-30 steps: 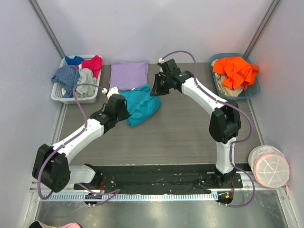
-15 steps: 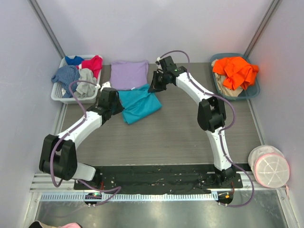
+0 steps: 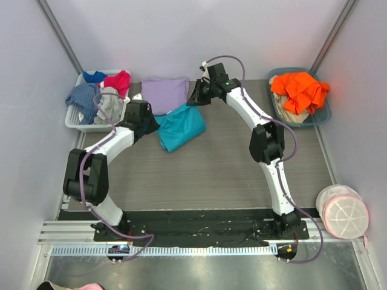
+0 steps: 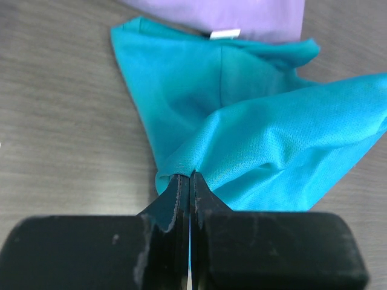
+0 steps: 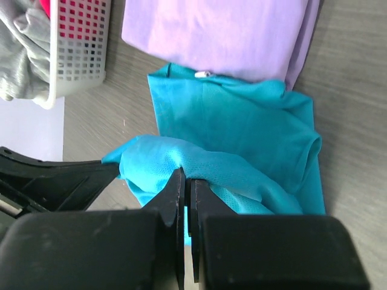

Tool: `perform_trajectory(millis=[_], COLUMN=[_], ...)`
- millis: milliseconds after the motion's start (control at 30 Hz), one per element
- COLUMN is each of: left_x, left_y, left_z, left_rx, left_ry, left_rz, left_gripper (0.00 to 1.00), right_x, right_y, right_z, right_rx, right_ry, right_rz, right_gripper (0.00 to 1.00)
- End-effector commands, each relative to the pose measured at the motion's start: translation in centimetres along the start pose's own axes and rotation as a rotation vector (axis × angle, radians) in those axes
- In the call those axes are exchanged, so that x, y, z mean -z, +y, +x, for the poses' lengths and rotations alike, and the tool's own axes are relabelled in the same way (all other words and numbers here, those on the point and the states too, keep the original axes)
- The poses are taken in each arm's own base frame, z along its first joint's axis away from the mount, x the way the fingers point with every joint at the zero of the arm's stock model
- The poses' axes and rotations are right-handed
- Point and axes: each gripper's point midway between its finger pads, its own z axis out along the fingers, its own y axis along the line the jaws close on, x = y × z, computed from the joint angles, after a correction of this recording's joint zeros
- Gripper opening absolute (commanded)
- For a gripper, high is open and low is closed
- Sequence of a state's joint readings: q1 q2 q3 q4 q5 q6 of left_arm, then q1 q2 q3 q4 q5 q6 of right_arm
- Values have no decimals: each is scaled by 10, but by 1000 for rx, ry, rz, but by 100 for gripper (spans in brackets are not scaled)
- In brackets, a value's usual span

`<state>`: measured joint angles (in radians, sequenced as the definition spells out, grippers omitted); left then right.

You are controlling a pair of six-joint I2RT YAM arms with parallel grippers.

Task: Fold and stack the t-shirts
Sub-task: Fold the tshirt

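Observation:
The teal t-shirt lies half folded on the table, just in front of the folded lavender t-shirt. My left gripper is shut on the teal shirt's left edge. My right gripper is shut on its far right edge and holds it a little above the table. The white neck label lies next to the lavender shirt. In the right wrist view the lavender shirt lies beyond the teal one, and the left gripper's fingers show at the left.
A white basket with red, blue and grey garments stands at the back left; it also shows in the right wrist view. A teal tray with an orange garment stands at the back right. A round lidded container sits near right.
Both grippers have moved toward the back of the table with the teal shirt, bringing it closer to the lavender shirt. The left arm has stretched farther back and left.

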<state>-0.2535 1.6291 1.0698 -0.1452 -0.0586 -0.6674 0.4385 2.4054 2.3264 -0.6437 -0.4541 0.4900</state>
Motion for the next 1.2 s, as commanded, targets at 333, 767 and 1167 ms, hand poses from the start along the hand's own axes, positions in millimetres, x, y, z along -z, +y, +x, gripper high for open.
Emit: perform_trajectory(millis=[333,767,1167], left_x=[-29,-47,-5], left_y=[-3,16,4], left_z=[-56,-94,-98], left_rx=[55,144,168], left_ry=[-106,-189,-181], left_rz=[60,75,160], left_gripper=[0,92,100], right_x=[-25,-34,7], right_y=[-5,-38,-98], right_z=[-34,-70,-23], right_rx=[82,78,2], right_ry=[-105,-227,-155], right_rz=[-176,-251,-136], right_gripper=[5,76,77])
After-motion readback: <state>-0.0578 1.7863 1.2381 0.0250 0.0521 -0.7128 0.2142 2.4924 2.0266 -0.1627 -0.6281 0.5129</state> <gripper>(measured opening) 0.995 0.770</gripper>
